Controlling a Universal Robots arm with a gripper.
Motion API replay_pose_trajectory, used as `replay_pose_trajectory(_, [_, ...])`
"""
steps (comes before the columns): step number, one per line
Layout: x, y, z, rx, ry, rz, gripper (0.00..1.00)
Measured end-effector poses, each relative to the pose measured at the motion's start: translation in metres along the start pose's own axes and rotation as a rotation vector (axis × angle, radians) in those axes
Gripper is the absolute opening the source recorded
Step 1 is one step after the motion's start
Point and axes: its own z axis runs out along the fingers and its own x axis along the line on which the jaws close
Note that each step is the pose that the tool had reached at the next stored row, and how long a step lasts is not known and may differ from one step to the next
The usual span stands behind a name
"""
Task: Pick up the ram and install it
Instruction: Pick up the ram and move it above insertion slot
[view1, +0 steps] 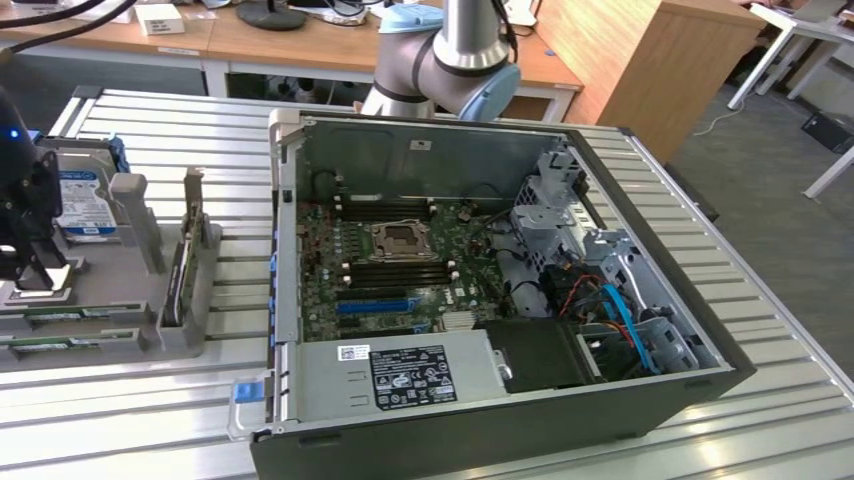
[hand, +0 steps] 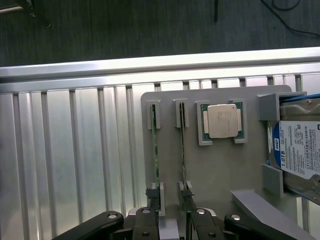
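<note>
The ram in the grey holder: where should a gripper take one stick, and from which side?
The ram stick stands on its long edge in the grey holder, ends seated in brackets, leaving only the top edge free. Probably best to pinch that edge mid-length across its flat faces, coming straight down. A second stick runs parallel beside it, so one finger must enter that gap.

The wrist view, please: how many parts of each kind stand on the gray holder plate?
Ram sticks: 2
Processor chip: 1
Hard drive: 1
Total: 4
</note>
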Motion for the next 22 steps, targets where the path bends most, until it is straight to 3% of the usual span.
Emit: replay_pose_trajectory(22, [0.0,0.0,0.026,-0.0003,0.0002,0.0,0.31])
